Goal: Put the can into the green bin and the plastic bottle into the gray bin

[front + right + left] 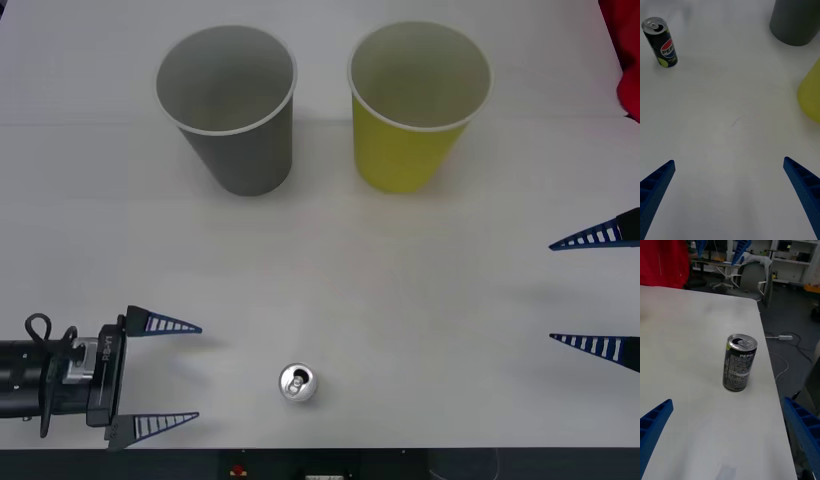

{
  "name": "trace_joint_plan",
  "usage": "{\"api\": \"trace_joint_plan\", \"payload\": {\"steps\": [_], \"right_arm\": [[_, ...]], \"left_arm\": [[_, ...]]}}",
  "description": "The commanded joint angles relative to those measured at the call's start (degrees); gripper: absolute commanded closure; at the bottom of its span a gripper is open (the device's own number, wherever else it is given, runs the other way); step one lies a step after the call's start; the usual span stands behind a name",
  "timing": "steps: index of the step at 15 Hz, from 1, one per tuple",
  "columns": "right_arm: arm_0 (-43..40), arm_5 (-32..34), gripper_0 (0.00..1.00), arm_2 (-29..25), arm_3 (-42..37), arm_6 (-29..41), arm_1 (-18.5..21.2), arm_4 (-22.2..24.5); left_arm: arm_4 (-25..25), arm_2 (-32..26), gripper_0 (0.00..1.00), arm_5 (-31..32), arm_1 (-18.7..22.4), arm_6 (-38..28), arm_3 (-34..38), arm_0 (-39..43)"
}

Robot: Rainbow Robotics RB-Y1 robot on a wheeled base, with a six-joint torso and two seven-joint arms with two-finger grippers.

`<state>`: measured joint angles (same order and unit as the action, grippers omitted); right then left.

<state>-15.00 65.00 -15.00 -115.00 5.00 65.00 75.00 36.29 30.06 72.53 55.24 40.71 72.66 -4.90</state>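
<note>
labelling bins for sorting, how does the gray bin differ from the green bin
The gray bin is gray; the green bin is yellow-green. In the front view the gray bin stands to the robot's left, the green bin to its right. The gray bin's rim is white, the green bin's pale. Both are upright, open, tapered paper cups of like size.

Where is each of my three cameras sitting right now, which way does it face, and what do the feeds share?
Front view: above the arms, looking forward and down at the table; shows the gray bin, the green bin, the left gripper and right gripper, both open.
Right wrist view: on the right wrist, facing across the table toward the can; own blue fingers at the corners.
Left wrist view: on the left wrist, facing the can toward the table's near edge; own fingers at the corners.
Shared: all three see the can.
</note>
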Motion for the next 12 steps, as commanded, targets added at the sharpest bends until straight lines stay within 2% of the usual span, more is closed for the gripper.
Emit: {"api": "trace_joint_plan", "payload": {"steps": [1, 4, 12], "right_arm": [[0.0, 0.0, 0.00, 0.0, 0.0, 0.0, 0.0, 0.0], [0.0, 0.0, 0.00, 0.0, 0.0, 0.0, 0.0, 0.0], [0.0, 0.0, 0.00, 0.0, 0.0, 0.0, 0.0, 0.0]], "left_arm": [[-0.1, 2.7, 0.00, 0.0, -2.9, 1.4, -3.0, -2.4], [-0.2, 5.6, 0.00, -0.7, -5.6, 2.2, -4.2, -4.4], [-0.1, 13.2, 0.00, -7.6, -10.5, 4.8, -4.3, -9.0]]}}
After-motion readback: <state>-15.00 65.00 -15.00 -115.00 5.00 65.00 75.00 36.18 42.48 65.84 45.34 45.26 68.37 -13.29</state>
